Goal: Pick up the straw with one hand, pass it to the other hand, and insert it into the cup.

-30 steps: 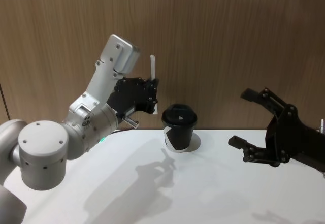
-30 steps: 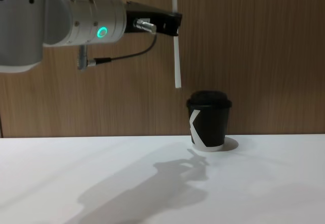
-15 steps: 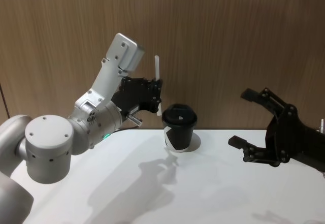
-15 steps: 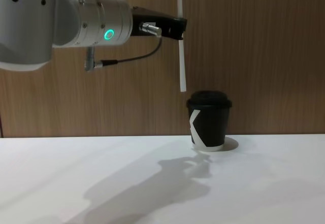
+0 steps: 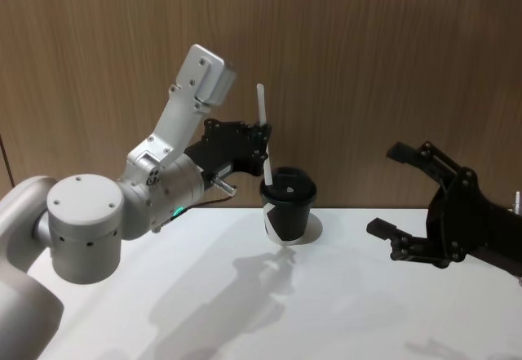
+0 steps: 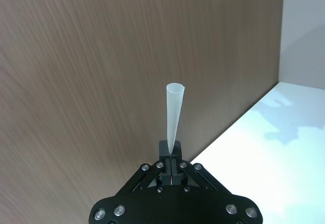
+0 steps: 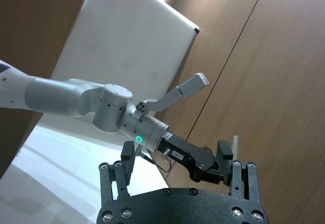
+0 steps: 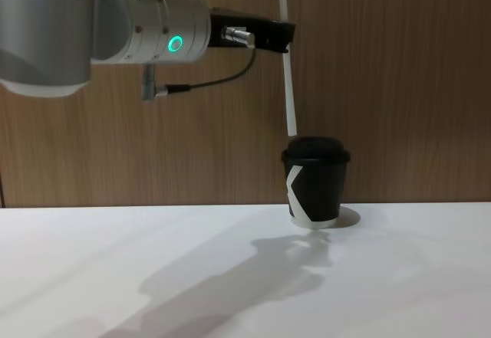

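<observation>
Hidden or cut off:
- Straw (image 8: 288, 85): its top end runs off the upper edge of the chest view. In the same view its lower end hangs at the left rim of the cup (image 8: 316, 188) lid, level with the lid's top. Whether it touches the lid cannot be told.
- Right gripper (image 5: 390, 190): its arm runs off the right edge of the head view.

View by view:
- Head view: the left gripper (image 5: 259, 146) is raised above the white table (image 5: 367, 311), just left of the cup. It is clamped on the straw below the middle. The straw is nearly upright and tilts slightly. The right gripper is well off to the right of the cup, prongs spread wide, nothing in them.
- Chest view: side-on. The green ring (image 8: 176, 44) glows on the silver wrist, and a dark cable (image 8: 215, 83) loops beneath it. The cup stands on the table against the wood-panel wall (image 8: 399, 85), its white stripe mark facing front-left.
- Left wrist view: looks along the straw. Both fingertips (image 6: 163, 150) are pinched narrow partway along it, and its open end is towards the camera.
- Right wrist view: the left arm is seen from across the table. The straw is a pale sliver (image 7: 234, 145) beside one of the right gripper's own spread prongs.

Counts: one straw, one cup, two grippers.
</observation>
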